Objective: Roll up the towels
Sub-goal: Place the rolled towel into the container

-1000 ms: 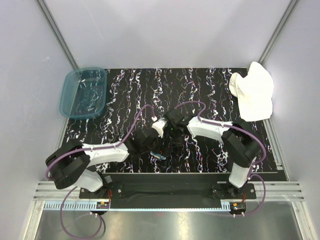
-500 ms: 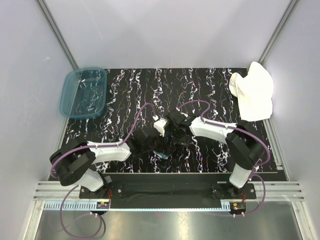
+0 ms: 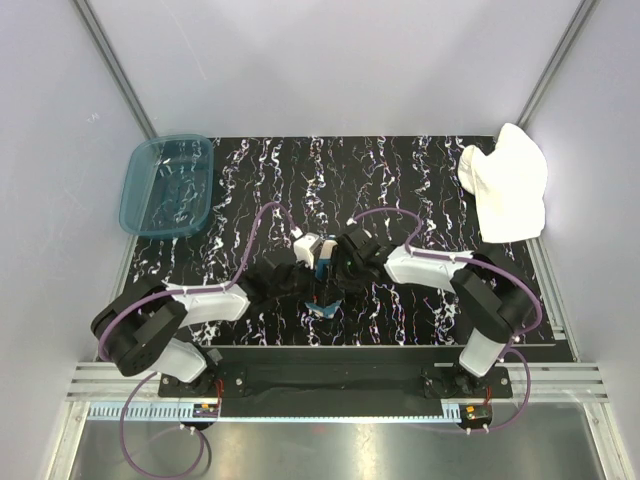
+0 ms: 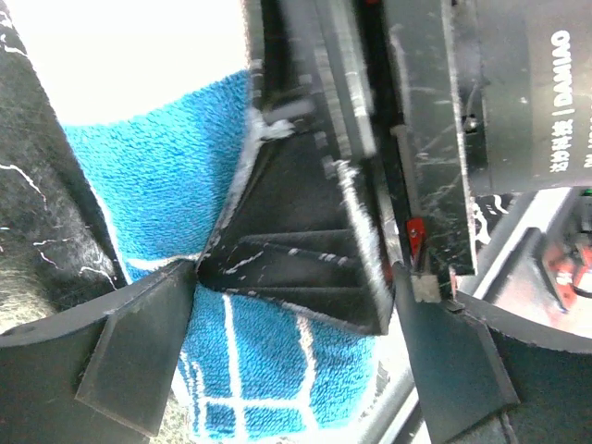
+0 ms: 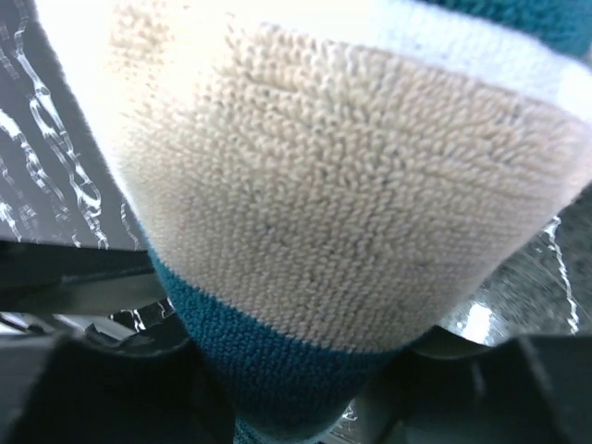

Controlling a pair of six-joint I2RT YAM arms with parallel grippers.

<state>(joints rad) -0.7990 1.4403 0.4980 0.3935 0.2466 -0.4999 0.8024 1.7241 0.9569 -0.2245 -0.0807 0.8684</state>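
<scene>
The cream-tan towel with teal-blue pattern (image 3: pixel 322 250) is bunched between my two grippers at the middle of the table, and an end hangs down toward the near edge (image 3: pixel 322 308). My right gripper (image 3: pixel 336 262) is shut on it; the cloth (image 5: pixel 351 213) fills the right wrist view between its fingers (image 5: pixel 305 398). My left gripper (image 3: pixel 305 264) stands open around the blue cloth (image 4: pixel 268 370) and a right finger (image 4: pixel 305 268). Its own jaws (image 4: pixel 291 370) are wide apart, with a gap on the right side. The white terry towel (image 3: pixel 508 190) lies crumpled at the back right.
A translucent teal tub (image 3: pixel 168 185) stands at the back left of the black marbled table (image 3: pixel 400 170). Grey walls close in the sides and back. Purple cables loop over both arms.
Both grippers have stayed nearly in place. The patterned towel now shows raised between them, where before only its low end showed.
</scene>
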